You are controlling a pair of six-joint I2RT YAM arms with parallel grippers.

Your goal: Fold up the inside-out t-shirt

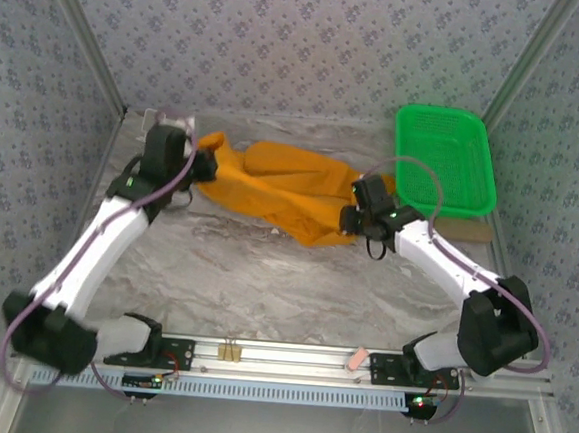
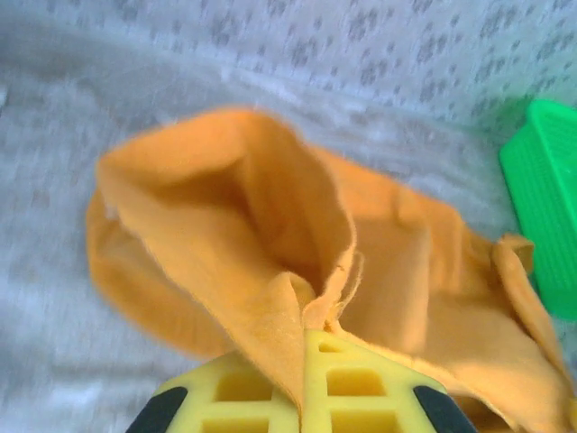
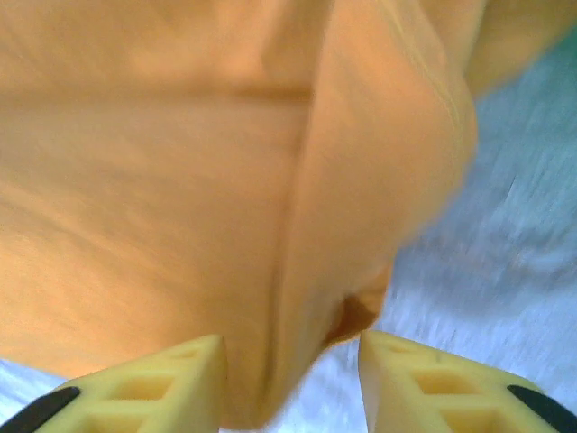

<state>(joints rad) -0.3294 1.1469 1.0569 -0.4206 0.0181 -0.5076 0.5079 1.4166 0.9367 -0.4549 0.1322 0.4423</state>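
One marble-patterned table (image 1: pixel 265 275) carries the crumpled orange t-shirt (image 1: pixel 281 191) near its far edge, beside a green basket (image 1: pixel 444 159) at the far right corner. The left tool (image 2: pixel 302 361) pinches the t-shirt's left end. The right tool (image 3: pixel 293 361) stands parted around its right end.

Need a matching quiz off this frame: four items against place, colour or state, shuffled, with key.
Items:
1. left tool
2. right tool
3. t-shirt
4. basket

Descriptions:
A. green, at the far right
B. jaws apart, orange fabric hanging between them
C. orange, crumpled, lying mid-scene
D. closed on a pinch of fabric

Pairs: 1-D, 2-B, 3-C, 4-A
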